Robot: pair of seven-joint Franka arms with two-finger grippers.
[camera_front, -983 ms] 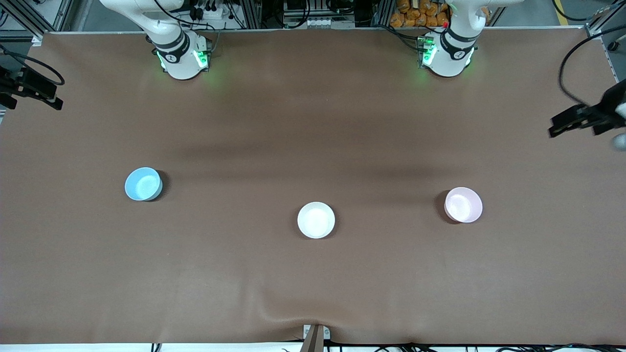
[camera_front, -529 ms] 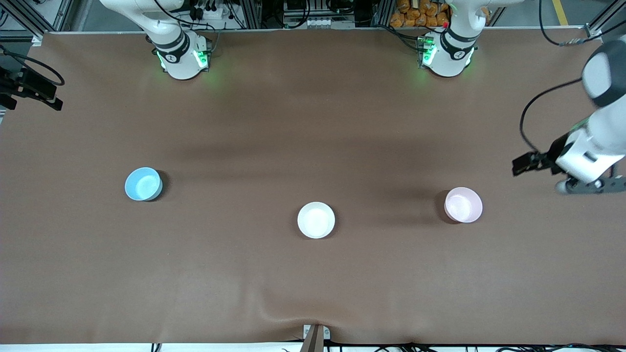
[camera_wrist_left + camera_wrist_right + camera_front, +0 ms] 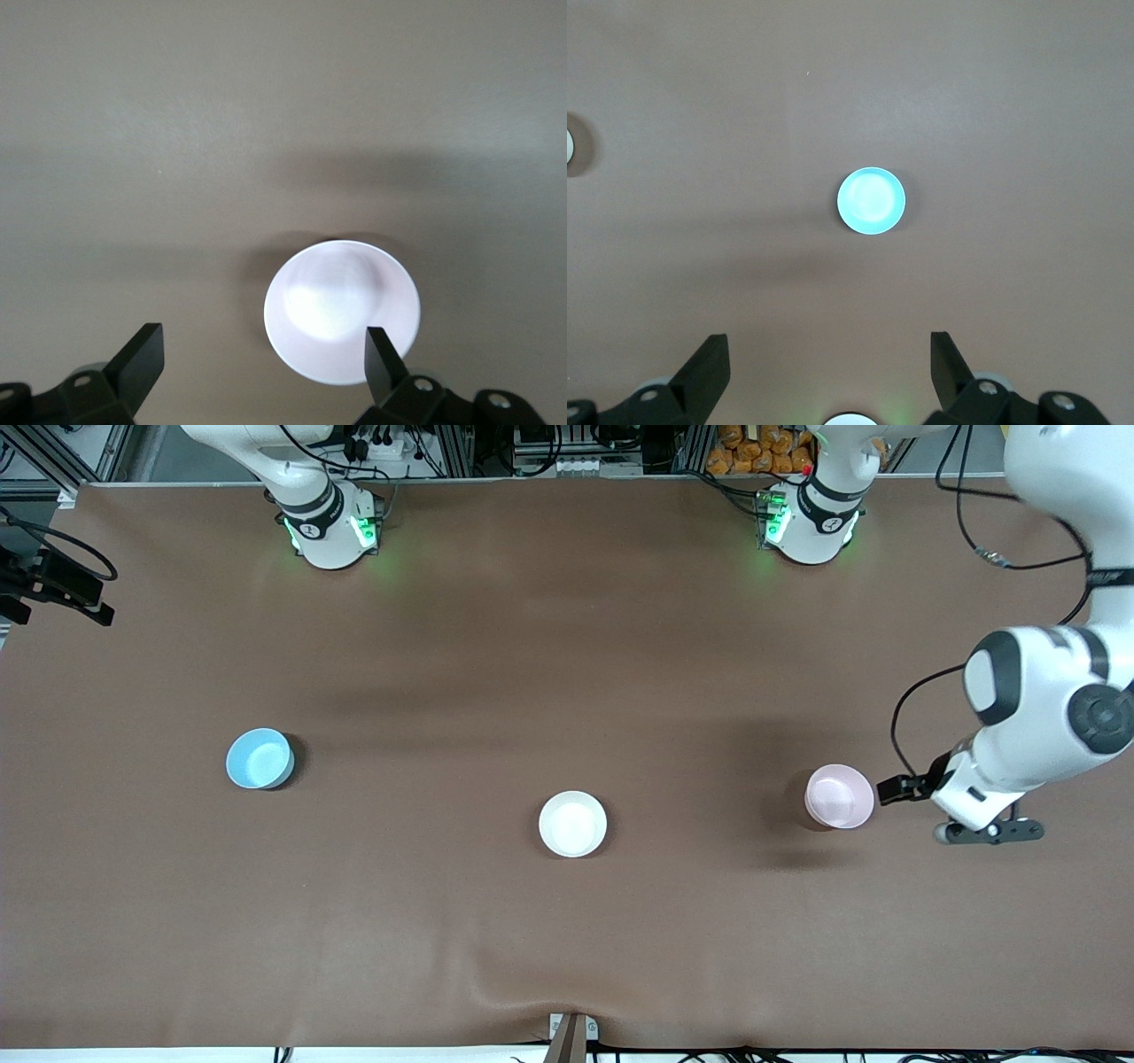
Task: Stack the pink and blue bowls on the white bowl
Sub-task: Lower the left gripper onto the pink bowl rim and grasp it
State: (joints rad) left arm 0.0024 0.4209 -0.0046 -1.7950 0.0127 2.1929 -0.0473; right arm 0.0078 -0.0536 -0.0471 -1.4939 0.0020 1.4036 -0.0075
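Observation:
The pale pink bowl point(image 3: 839, 795) stands upright toward the left arm's end of the table. The white bowl point(image 3: 572, 824) stands mid-table. The light blue bowl point(image 3: 259, 758) stands toward the right arm's end. My left gripper point(image 3: 973, 817) hangs well above the pink bowl's height and off to its side, on the side of the left arm's end of the table. In the left wrist view it point(image 3: 263, 372) is open and empty, with one finger point(image 3: 383, 356) overlapping the pink bowl's point(image 3: 341, 310) rim. My right gripper point(image 3: 830, 372) is open and empty, high above the table, and the blue bowl point(image 3: 871, 201) lies far below it.
A brown cloth point(image 3: 567, 646) covers the table, with a wrinkle point(image 3: 523, 996) near the front edge by a small bracket point(image 3: 571, 1035). The arm bases point(image 3: 332, 527) point(image 3: 811, 522) stand along the farthest edge from the front camera. The white bowl's edge point(image 3: 570, 146) shows in the right wrist view.
My left arm has swung in from the table's end and come down toward the pink bowl. The right arm and all three bowls have not moved.

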